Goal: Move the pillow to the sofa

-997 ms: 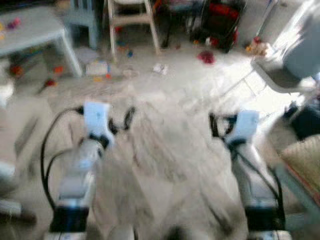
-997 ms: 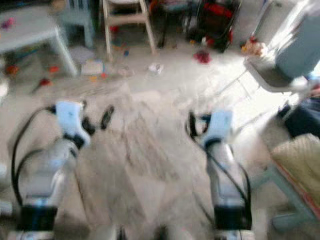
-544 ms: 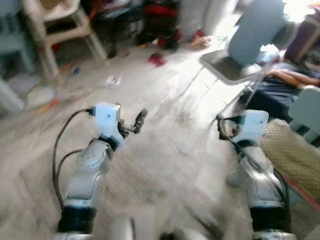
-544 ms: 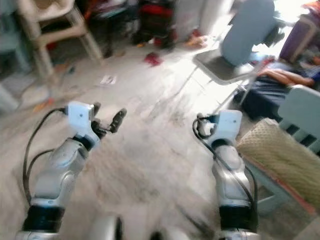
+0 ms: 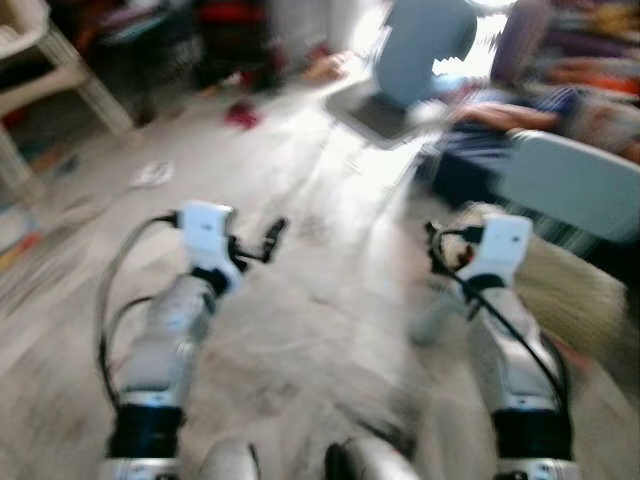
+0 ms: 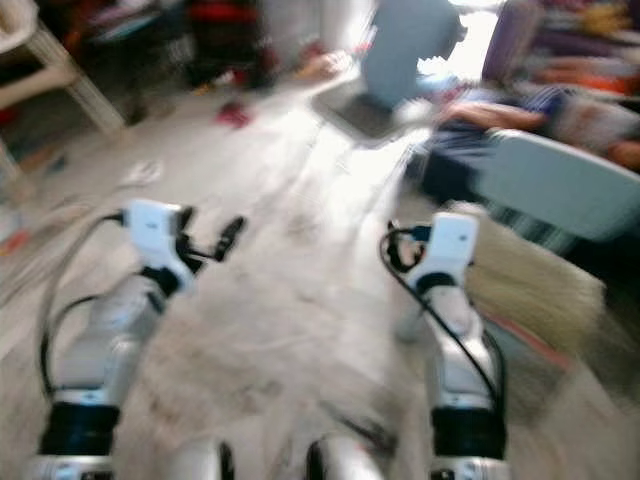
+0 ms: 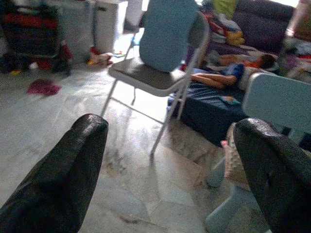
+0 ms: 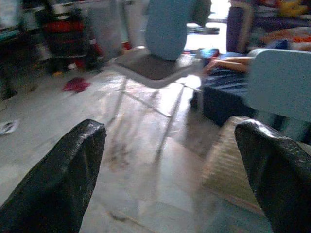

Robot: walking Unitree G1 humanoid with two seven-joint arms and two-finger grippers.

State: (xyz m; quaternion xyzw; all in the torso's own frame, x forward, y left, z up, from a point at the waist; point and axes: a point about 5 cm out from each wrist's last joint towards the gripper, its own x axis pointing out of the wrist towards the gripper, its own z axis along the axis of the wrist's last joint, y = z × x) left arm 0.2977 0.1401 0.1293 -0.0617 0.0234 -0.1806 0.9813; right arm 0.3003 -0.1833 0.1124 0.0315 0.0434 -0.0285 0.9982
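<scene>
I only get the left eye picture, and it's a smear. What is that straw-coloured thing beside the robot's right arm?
Observer: The right wrist view is clearer. It's a woven tan pillow lying on the seat of a small pale blue chair.
Operator: Is the robot carrying anything?
Observer: No. In the wrist views the left tool and the right tool each have their fingers spread wide with nothing between them.
Operator: Where's the sofa?
Observer: The left wrist view shows a dark sofa at the far side of the room. It is beyond a person lying on a dark mattress.
</scene>
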